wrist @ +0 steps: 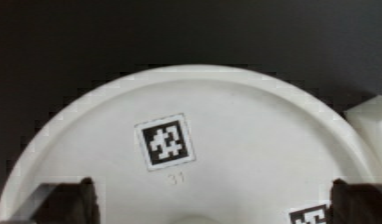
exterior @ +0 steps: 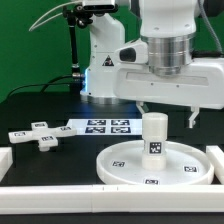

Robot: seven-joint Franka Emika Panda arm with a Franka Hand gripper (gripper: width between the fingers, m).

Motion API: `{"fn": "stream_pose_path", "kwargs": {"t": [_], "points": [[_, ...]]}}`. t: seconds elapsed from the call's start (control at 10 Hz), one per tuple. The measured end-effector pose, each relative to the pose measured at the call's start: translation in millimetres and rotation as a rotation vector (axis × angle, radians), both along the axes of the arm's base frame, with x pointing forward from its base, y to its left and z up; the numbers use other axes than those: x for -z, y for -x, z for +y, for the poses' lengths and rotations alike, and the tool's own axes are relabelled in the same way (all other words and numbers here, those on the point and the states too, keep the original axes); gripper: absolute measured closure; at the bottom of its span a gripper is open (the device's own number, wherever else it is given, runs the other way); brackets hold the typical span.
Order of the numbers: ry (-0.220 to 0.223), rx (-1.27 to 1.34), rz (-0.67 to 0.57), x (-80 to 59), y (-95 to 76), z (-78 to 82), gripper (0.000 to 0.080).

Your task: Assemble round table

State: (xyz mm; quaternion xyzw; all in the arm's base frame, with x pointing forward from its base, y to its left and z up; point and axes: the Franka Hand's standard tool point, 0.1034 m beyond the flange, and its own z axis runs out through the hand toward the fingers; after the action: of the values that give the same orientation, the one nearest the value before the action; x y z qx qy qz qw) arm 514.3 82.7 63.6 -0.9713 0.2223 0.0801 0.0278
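Observation:
The large rimmed round disc (exterior: 125, 166) lies flat on the black table near the front. The short thick leg (exterior: 155, 137) stands upright on its middle, a tag on its side. The small cross-shaped base (exterior: 38, 133) lies apart on the table, towards the exterior view's left. My gripper (exterior: 168, 113) hangs open close to the leg, holding nothing. In the wrist view the disc (wrist: 188, 110) with its tag fills the lower part of the frame. The two dark fingertips (wrist: 63, 205) stand wide apart, and the gripper (wrist: 209, 207) has only a blurred pale surface between them.
The marker board (exterior: 100, 126) lies flat behind the disc. Plain white border blocks run along the front (exterior: 90, 200), the exterior view's left (exterior: 5, 160) and right (exterior: 215, 158). A white robot base (exterior: 105, 50) stands at the back.

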Motion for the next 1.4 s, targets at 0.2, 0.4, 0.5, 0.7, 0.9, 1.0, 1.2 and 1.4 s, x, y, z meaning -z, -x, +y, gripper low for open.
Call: {"fn": "stream_pose_path", "kwargs": {"t": [0.2,0.4,0.5,0.7,0.9,1.0,1.2,1.4], "points": [[-0.021,-0.141,-0.012,0.4,0.2,-0.5,0.0151],[-0.042,-0.355,-0.035,5.6,3.7,-11.3,0.0151],[-0.058,-0.471,-0.042,8.6,8.0,-29.9,0.0151],[-0.075,-0.564,-0.052,8.4,13.3,-59.3,0.0151],[-0.073,-0.549,-0.053,7.8,12.8,-65.6,0.0151],[-0.073,-0.551,-0.052,8.3,13.1,-64.9,0.0151],[-0.073,-0.55,-0.051,8.6,13.3,-66.0,0.0151],[-0.074,-0.574,-0.05,7.9,17.2,-87.1,0.0151]]}}
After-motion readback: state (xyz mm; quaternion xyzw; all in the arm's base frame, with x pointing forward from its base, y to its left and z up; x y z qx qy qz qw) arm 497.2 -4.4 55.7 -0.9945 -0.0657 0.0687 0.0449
